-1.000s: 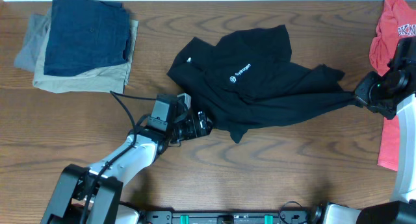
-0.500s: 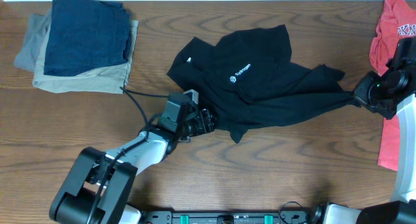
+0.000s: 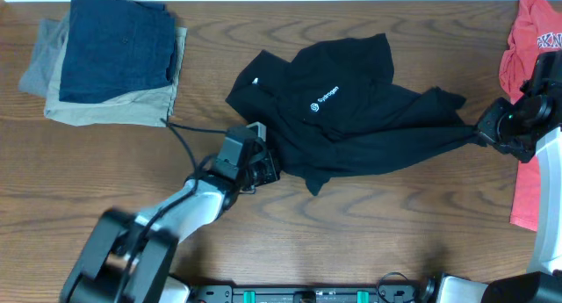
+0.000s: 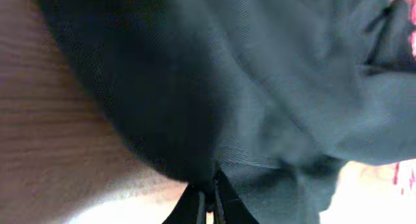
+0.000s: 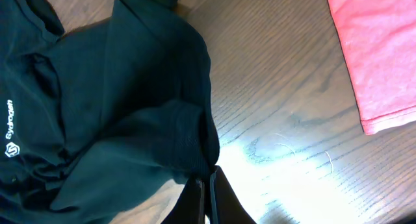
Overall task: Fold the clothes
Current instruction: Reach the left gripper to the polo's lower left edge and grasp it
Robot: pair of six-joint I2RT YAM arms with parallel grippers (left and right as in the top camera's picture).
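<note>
— Shirt status? Black shirt (image 3: 342,119) bunched mid-counter (image 3: 369,233); left claw (image 3: 270,168) pinched shut on near-left hem, right claw (image 3: 481,127) shut on right end.
— Risk: thin pinches, slipping under hard stretching; snagging red t-shirt (image 3: 522,44).

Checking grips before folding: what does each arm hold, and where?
Both hold the black shirt. The left gripper pinches its near left edge; the right gripper pinches the end of the part stretched toward the right, probably a sleeve.
</note>
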